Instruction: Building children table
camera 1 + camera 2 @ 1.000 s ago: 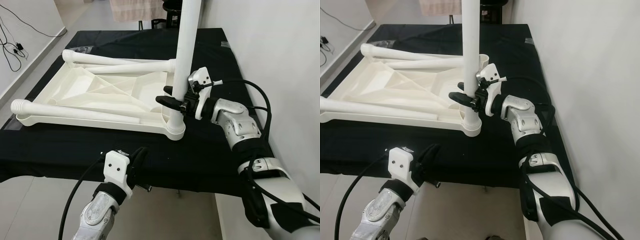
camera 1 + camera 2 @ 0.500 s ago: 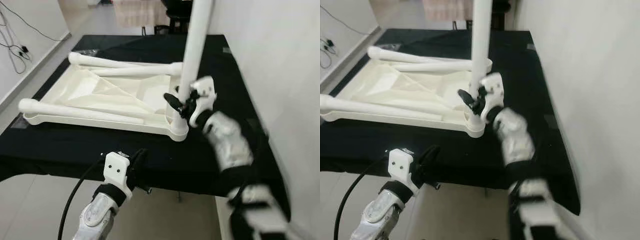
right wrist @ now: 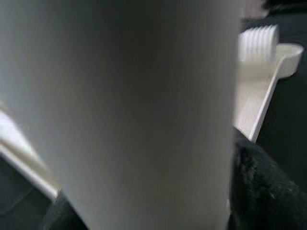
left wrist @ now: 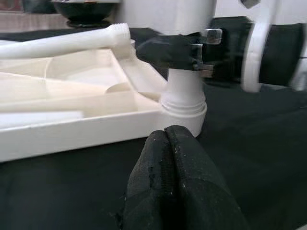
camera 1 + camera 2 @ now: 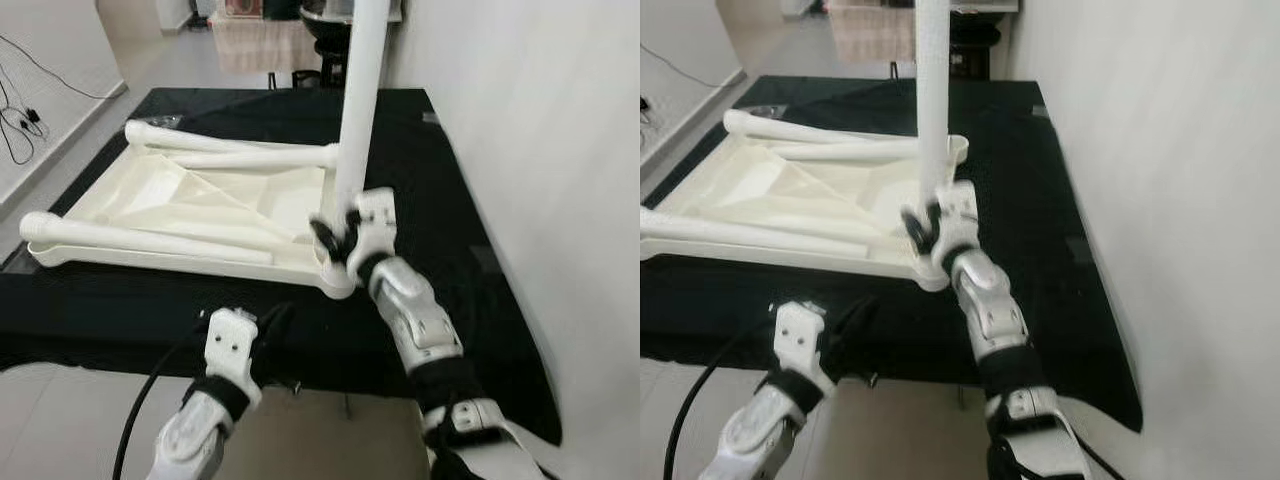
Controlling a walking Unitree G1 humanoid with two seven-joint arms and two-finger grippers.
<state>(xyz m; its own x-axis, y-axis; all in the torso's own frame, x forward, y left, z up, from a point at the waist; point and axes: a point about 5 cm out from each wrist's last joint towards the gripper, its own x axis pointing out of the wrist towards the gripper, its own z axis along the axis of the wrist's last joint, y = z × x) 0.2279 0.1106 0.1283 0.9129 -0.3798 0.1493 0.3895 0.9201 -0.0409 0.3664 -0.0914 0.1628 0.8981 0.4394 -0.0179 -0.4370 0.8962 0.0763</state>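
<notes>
White tabletop [image 5: 190, 200] upside down on black cloth [image 5: 470, 250], ribs facing up. One leg [image 5: 355, 110] upright in near right corner socket [image 5: 340, 280], going up out of frame. Three more legs loose on tabletop: one [image 5: 140, 240] along near edge, threaded end to the left; two [image 5: 240, 155] at far side, lying opposite ways, threaded ends at far left and far right corners.

Right gripper [image 5: 335, 237] at base of upright leg, just above socket. Fingers [image 5: 324, 236] clamped round the leg, one each side, white wrist housing turned up. In right wrist view leg [image 3: 139, 110] very close and blurred; black finger [image 3: 261, 182] touching its side, threaded end of a lying leg [image 3: 258, 44] and a tabletop corner behind.

Left gripper [image 5: 272, 330] low at near edge of cloth, in front of tabletop, apart from it. Fingers pressed together, nothing between. In left wrist view closed fingertips [image 4: 172, 143] pointing to socket [image 4: 184, 103], w/ right gripper's black fingers [image 4: 168, 50] across the leg above it.

White wall [image 5: 530, 120] along right side of cloth. Pale floor [image 5: 60, 130] to the left, black cables [image 5: 20, 130] hanging against white wall there. Far back, a dark stool and some cloth, too blurred to tell more.
</notes>
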